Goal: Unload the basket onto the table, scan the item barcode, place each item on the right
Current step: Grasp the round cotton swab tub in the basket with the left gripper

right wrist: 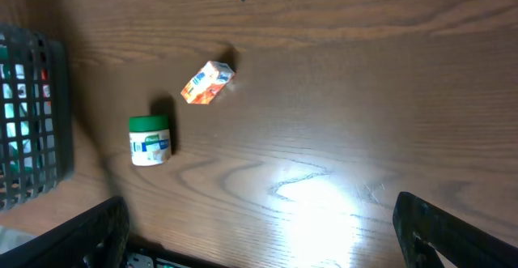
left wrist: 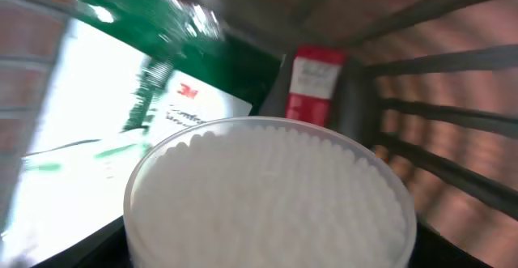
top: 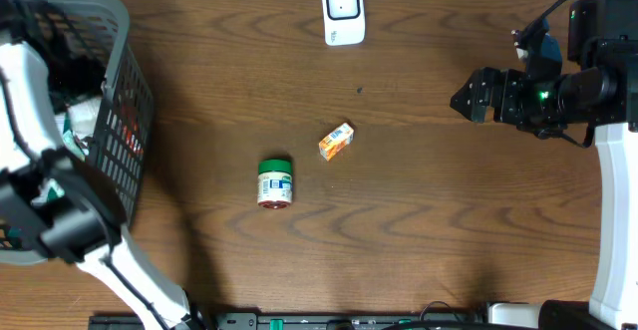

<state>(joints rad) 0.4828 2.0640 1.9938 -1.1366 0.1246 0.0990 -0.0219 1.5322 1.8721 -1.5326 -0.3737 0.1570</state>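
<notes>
We see the left arm reaching down into the grey basket, probably to fetch an item for scanning. Its wrist view is filled by a round tub of cotton swabs inside the basket, which we judge to be the target. The left gripper's fingers are most likely pinching the tub. Far right of the basket, the right gripper hangs empty, its fingers spread wide, likely waiting. A white scanner, a green-lidded jar and an orange box lie on the table.
</notes>
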